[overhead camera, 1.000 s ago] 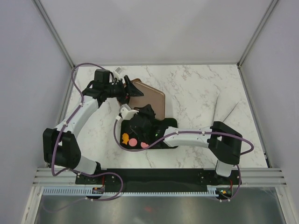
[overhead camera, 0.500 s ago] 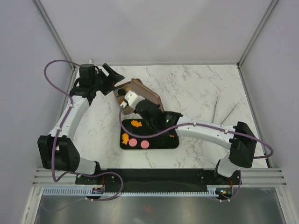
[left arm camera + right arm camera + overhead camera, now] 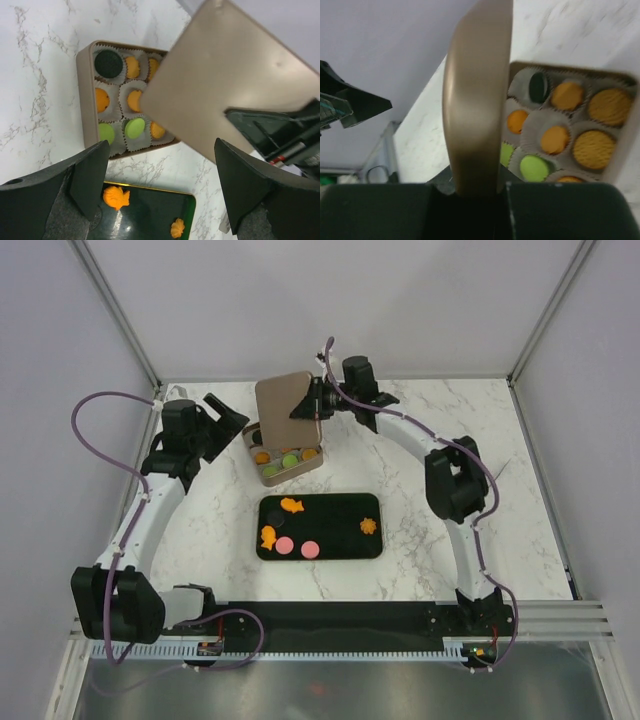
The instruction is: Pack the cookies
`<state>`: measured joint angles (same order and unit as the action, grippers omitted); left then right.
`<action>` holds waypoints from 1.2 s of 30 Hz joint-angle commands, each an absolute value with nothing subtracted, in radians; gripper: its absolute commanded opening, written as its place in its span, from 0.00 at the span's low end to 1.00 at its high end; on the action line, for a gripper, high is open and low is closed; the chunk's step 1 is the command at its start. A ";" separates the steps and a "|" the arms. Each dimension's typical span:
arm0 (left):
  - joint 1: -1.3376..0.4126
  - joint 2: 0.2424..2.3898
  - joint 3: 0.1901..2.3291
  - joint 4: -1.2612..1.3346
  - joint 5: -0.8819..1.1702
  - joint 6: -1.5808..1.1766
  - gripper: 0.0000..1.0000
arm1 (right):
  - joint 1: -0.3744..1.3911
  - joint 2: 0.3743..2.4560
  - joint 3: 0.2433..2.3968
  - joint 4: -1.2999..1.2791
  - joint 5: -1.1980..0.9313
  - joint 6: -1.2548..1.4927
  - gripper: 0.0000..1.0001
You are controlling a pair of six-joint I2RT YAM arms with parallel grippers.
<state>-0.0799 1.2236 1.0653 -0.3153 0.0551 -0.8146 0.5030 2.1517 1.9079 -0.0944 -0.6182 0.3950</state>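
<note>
The tan box (image 3: 300, 473) stands at the back of the table with cookies (image 3: 289, 459) in paper cups: orange, green and one black (image 3: 108, 63). More cookies lie on the black tray (image 3: 335, 510): two orange fish (image 3: 291, 505), two pink discs (image 3: 285, 545) and an orange flower (image 3: 368, 526). My right gripper (image 3: 318, 400) is shut on the box's tan lid (image 3: 283, 400), holding it tilted up above the box's far side (image 3: 475, 100). My left gripper (image 3: 232, 412) stands open to the left of the box with nothing in it (image 3: 160, 185).
White walls and metal posts (image 3: 120, 310) close in the back and both sides of the marble table (image 3: 430, 490). The right arm (image 3: 455, 480) reaches along the right half to the back. The arm bases (image 3: 340, 625) sit on the near rail.
My right arm swung from the tray to the back and now holds the lid raised. My left gripper opened a little further and drew back to the left.
</note>
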 commanded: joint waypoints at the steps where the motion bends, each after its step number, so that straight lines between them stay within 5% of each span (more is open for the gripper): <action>1: -0.075 1.259 1.039 -0.281 0.067 -0.779 0.94 | 0.512 2.296 1.925 0.200 -0.989 0.800 0.00; 7: -0.075 1.316 1.037 -0.275 0.095 -0.772 0.95 | 0.509 2.573 2.058 0.749 -1.131 1.376 0.00; 14: -0.075 1.355 1.040 -0.275 0.092 -0.784 0.95 | 0.492 2.661 2.082 0.935 -1.111 1.578 0.00; 36: -0.069 1.473 1.104 -0.353 -0.143 -0.747 0.95 | 0.520 2.689 2.152 0.692 -1.146 1.428 0.02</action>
